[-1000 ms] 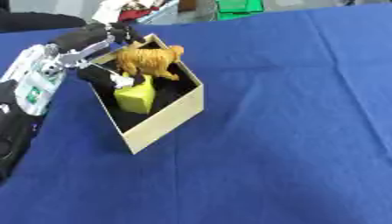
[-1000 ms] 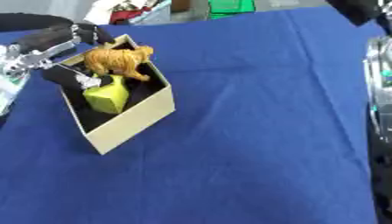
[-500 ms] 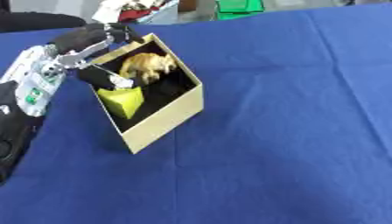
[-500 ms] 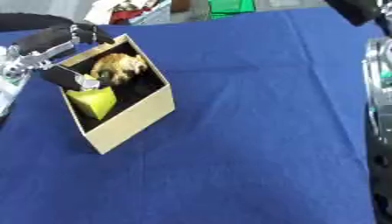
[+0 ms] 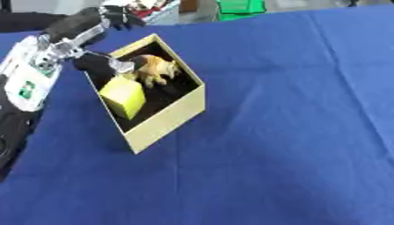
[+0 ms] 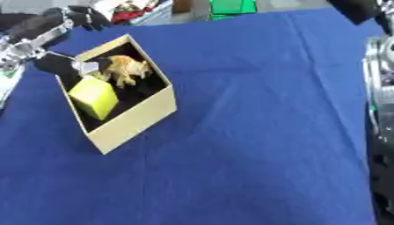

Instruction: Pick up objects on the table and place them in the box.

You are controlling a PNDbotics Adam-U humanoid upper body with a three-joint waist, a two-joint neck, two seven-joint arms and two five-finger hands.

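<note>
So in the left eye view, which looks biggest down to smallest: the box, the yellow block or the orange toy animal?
1. Box, clearly largest; it holds the other two.
2. Yellow block.
3. Orange toy animal, only slightly smaller, so that ranking is unsure.

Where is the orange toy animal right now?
The orange toy animal lies inside the box, at its far end beside the yellow block, on the table's left side just below the left hand.

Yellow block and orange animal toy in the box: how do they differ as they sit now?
The yellow block is plain, flat-faced and bright yellow; the orange animal toy is irregular, with legs, and tawny orange. The block sits in the nearer part of the box, the toy toward its far end, close to the left robot hand. Both lie inside the box.
</note>
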